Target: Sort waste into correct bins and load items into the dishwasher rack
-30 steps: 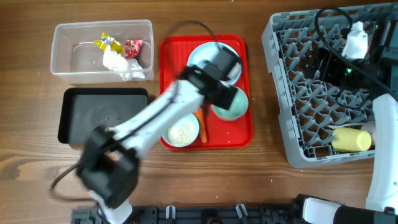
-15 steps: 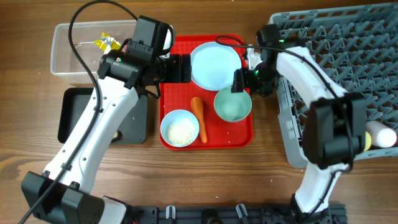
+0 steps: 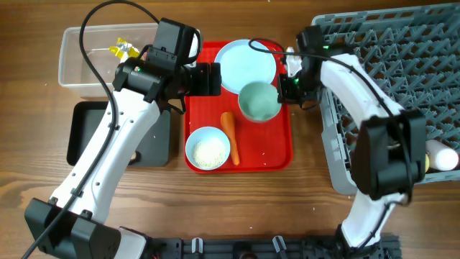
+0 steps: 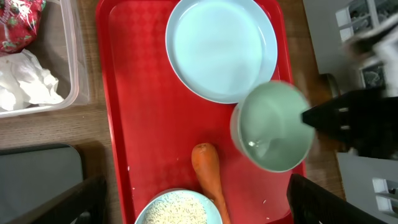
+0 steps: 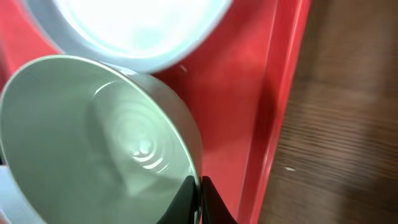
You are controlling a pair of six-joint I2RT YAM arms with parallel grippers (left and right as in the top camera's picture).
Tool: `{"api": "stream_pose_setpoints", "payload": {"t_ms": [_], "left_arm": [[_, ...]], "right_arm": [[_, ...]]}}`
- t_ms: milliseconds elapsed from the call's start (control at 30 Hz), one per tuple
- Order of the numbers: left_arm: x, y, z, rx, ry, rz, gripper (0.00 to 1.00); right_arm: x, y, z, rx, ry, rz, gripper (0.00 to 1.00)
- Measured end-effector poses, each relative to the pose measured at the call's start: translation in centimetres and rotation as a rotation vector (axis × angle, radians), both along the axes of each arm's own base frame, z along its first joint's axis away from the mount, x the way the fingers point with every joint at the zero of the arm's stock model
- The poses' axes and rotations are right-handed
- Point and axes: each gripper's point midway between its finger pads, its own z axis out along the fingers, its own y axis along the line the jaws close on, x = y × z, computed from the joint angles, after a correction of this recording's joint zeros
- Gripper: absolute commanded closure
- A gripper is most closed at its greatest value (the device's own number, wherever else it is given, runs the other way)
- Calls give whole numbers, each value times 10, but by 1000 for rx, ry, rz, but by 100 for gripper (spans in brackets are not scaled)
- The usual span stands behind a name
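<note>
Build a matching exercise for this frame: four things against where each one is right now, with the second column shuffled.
Things:
1. empty bowl
2. carrot
3. crumpled tissue
4. rice grains

Places:
A. lying loose on the red tray
B. inside the second bowl
C. rim pinched in the right pincer
D. inside the clear tub

Pairs: 1-C, 2-A, 3-D, 4-B

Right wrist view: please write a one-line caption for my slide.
Right tool shut on the rim of the empty light-green bowl; the plate lies on the red tray.
</note>
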Motion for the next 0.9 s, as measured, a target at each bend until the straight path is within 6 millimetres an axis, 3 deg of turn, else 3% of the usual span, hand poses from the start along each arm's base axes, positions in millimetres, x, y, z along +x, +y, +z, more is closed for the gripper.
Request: {"api": "stream_pose_setpoints", "payload": {"t_ms": [33,67,133,233,267,367,433,533,667,800,900], "left_arm": [[0,0,0,0,0,0,6],[0,0,0,1,2,0,4],[-1,0,0,1,3,0,0],[-1,0,0,0,4,3,0],[-1,0,0,0,4,3,0],[-1,0,0,0,3,3,0],[-1,0,0,0,4,3,0],[-1,0,-1,0,4,3,0],[0,0,-1,0,4,3,0],[0,0,0,0,3,3,0],[0,0,0,0,3,3,0]], "right_arm": [[4,-3,16,-10,-47,-8,96],[12,-11,52,-44,-151,-29,96],[23,-29,99,-122,-301,-77,96],[33,-78,171,-335,-552,-228,96],[43,-103,194,-454,-648,-318,96],[64,-151,228,-706,-807,-501,96],[81,-170,234,-862,-859,-537,96],[103,-188,217,-1081,-831,-488,96],[126,-197,171,-1318,-693,-288,96],[129,-198,147,-1390,-605,-170,96],[128,-199,145,-1404,-583,-144,96]]}}
